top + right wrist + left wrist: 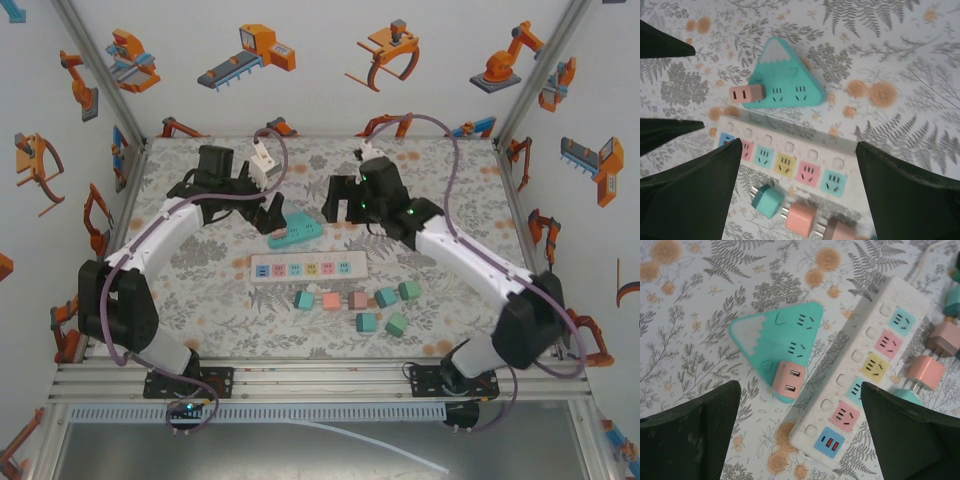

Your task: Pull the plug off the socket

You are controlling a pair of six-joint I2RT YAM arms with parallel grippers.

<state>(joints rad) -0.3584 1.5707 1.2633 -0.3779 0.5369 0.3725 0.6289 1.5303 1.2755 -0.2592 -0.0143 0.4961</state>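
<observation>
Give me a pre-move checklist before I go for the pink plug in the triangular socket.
1. The pink plug sits in the teal triangular socket: ok.
2. The left gripper is open and empty: ok.
3. The right gripper is open and empty: ok.
4. Socket braced against the pull: not ok, neither gripper touches it.
5. Gap between socket and white power strip: ok, a small one is visible.
6. The loose plugs lie away from the socket: ok, across the strip.
</observation>
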